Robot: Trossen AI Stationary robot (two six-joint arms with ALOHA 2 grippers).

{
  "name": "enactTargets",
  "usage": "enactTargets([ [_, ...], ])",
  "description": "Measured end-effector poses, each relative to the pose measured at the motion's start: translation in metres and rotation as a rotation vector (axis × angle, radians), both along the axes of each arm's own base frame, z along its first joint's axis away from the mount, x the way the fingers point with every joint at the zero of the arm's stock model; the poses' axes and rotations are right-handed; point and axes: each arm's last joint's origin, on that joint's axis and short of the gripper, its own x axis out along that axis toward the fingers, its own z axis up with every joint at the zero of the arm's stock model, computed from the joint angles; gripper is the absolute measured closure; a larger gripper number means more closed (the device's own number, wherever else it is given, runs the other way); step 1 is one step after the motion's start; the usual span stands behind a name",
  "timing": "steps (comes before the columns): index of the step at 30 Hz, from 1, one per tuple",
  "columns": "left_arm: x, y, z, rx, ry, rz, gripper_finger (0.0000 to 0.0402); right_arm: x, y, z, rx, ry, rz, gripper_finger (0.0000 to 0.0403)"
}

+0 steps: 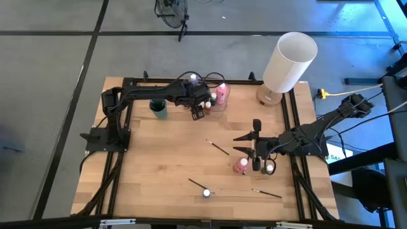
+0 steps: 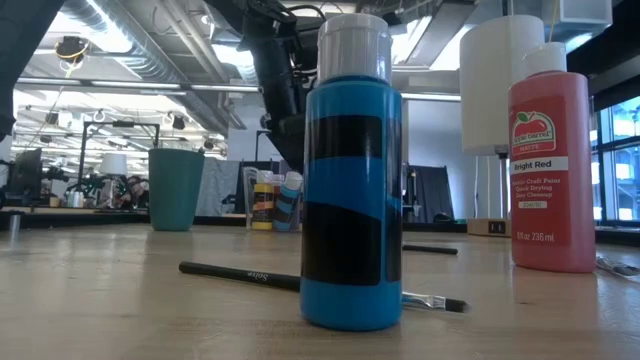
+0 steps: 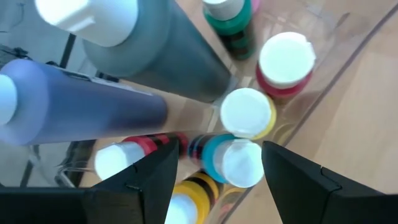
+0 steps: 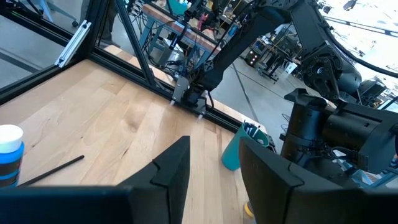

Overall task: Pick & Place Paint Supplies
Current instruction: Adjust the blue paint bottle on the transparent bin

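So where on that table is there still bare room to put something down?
The wood between the teal cup and the lower brushes is bare. It is crowded around the clear container under the left gripper, and around the pink bottle by the right gripper.

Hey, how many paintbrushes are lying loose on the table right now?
3. One paintbrush lies mid-table, a second lies beside the blue bottle, and a third lies to that bottle's right. More may be hidden in the teal cup.

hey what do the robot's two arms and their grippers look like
Both arms are black and jointed, built from slim tubes and blocky housings, with black cables trailing from their bases. The left gripper and right gripper each have two flat, angular, matte black fingers. No markings are visible.
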Motion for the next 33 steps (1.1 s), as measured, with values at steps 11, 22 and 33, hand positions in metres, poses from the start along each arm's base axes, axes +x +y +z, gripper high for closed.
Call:
enactTargets([
  [11, -0.002, 0.001, 0.000, 0.032, 0.028, 0.014, 0.0176, 0.000, 0.000, 0.000, 0.000, 0.000, 0.000, 0.0263],
  [22, -0.006, 0.005, -0.001, 0.055, 0.064, 0.032, 0.0176, 0.000, 0.000, 0.000, 0.000, 0.000, 0.000, 0.0263],
  [33, -0.012, 0.017, -0.001, 0.068, 0.085, 0.065, 0.0176, 0.000, 0.000, 0.000, 0.000, 0.000, 0.000, 0.0263],
])
